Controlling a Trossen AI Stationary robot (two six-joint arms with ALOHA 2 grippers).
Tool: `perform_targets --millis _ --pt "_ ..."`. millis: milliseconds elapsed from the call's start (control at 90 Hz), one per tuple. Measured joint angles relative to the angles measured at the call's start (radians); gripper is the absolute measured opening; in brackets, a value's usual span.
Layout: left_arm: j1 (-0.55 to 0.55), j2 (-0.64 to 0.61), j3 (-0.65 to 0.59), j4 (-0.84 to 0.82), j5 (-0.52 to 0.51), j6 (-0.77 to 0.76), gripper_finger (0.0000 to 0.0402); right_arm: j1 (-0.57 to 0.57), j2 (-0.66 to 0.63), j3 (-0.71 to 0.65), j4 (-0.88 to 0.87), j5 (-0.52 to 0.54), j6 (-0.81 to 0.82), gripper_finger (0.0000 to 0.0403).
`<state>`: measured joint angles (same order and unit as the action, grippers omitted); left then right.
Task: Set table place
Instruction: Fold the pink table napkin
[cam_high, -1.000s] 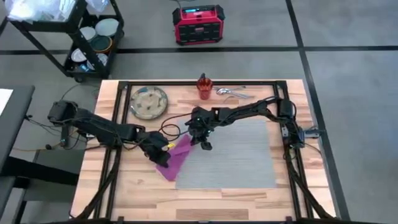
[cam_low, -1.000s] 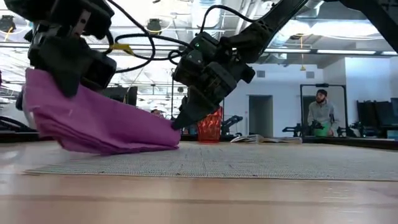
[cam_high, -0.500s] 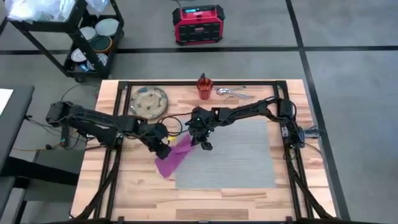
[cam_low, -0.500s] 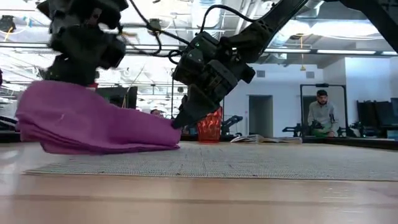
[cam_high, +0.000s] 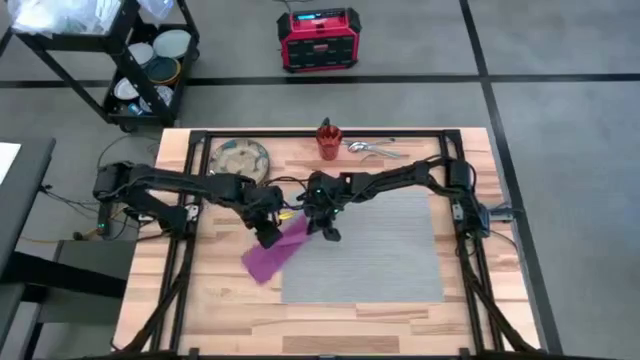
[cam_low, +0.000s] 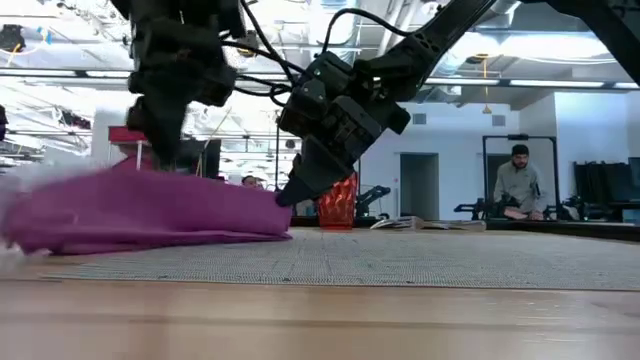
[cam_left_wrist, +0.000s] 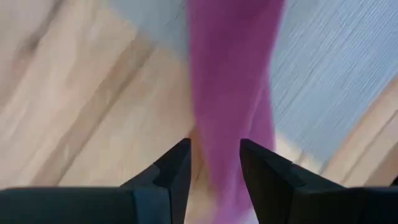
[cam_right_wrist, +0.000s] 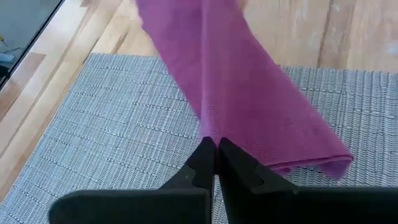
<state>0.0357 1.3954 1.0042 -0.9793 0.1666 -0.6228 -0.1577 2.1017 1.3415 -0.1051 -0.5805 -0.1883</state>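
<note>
Low view | right gripper (cam_low: 285, 197) pinches napkin (cam_low: 150, 208) | left gripper (cam_high: 268, 237) parted, blurred

The magenta napkin (cam_high: 272, 252) lies as a long folded strip, slanting across the left edge of the grey woven mat (cam_high: 380, 250) and out onto the light wooden table (cam_high: 230, 310). Far back on the table sit the speckled plate (cam_high: 239, 163), the orange-red cup (cam_high: 328, 141) and what seems to be steel cutlery (cam_high: 375, 149) beside it.
</note>
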Motion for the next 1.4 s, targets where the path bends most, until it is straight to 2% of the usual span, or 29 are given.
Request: perform_targets --millis 67,189,411,578,778,1011,1233,1400 --pt "-0.001 -0.007 0.016 0.029 0.008 0.038 0.0121 0.000 0.000 0.000 0.001 0.000 0.000 0.0000" --pt "-0.003 -0.006 0.024 0.194 0.006 0.109 0.0121 0.000 0.000 0.000 0.004 -0.003 0.002 0.0000" --pt "0.013 0.155 0.024 0.337 0.030 0.268 0.0122 0.000 0.000 -0.001 0.015 -0.023 0.028 0.0000" --pt "0.038 0.255 0.023 0.366 0.051 0.330 0.0132 -0.002 0.002 -0.004 -0.003 -0.019 0.034 0.0000" --pt "0.049 0.274 0.029 0.392 0.098 0.370 0.0149 -0.011 0.002 -0.005 -0.004 -0.020 0.031 0.0000" --pt "0.050 0.274 0.029 0.399 0.045 0.401 0.0151 -0.027 0.002 -0.005 0.008 -0.028 0.028 0.0000" --pt "0.043 0.319 -0.028 0.476 0.038 0.371 0.0098 -0.030 0.002 -0.005 0.010 -0.021 0.040 0.0000" --pt "0.045 0.313 -0.029 0.475 0.028 0.362 0.0012 -0.037 0.003 -0.004 0.001 -0.023 0.050 0.0000"
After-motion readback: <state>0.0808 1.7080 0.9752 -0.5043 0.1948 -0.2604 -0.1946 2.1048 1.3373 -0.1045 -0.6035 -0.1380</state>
